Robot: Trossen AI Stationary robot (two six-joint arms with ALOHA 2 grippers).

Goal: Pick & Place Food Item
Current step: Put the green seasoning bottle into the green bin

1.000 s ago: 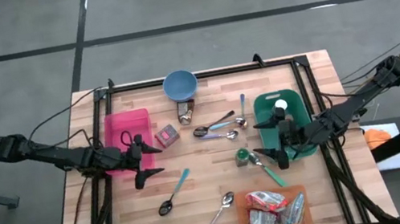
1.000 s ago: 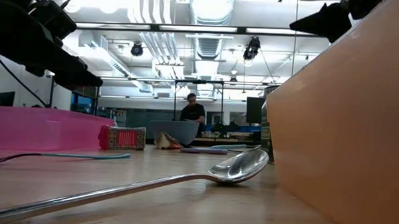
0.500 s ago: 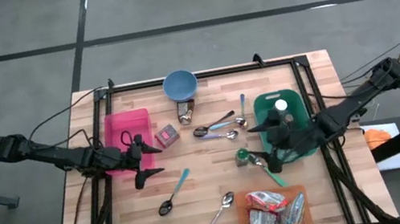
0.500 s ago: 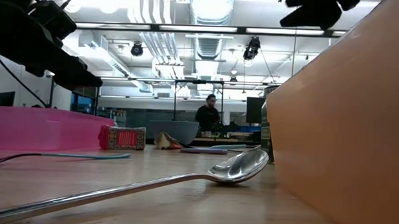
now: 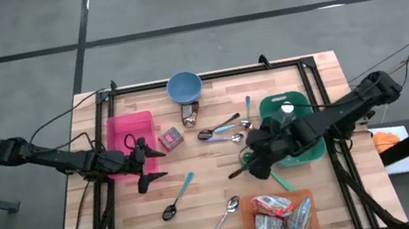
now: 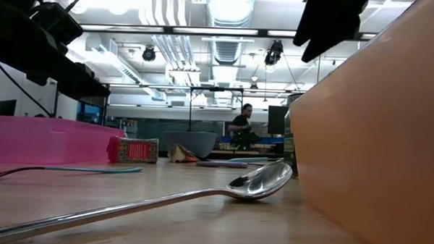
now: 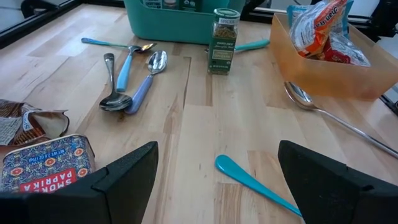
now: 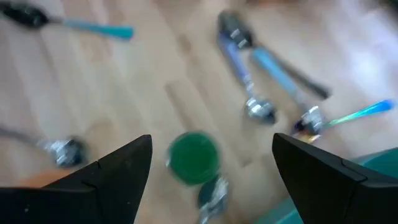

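A small spice jar with a green lid (image 8: 194, 157) stands upright on the wooden table, left of the green bin (image 5: 296, 104); the left wrist view shows it too (image 7: 224, 40). My right gripper (image 8: 211, 139) hovers above the jar, open and tipped downward, one finger on each side of the lid and clear of it. In the high view my right gripper (image 5: 249, 162) partly covers the jar. My left gripper (image 5: 150, 167) waits open beside the pink bin (image 5: 118, 135), above the table, with nothing between its fingers (image 7: 217, 147).
An orange tray (image 5: 247, 207) of snack packets sits at the near edge. A red paprika tin (image 5: 171, 139), a brown packet (image 5: 190, 115) and a blue bowl (image 5: 183, 87) lie toward the far side. Several spoons are scattered about the middle, one with a teal handle (image 7: 255, 183).
My right gripper has moved slightly toward the table's left, near the spice jar, and has tipped downward. The jar and the other things have stayed where they were.
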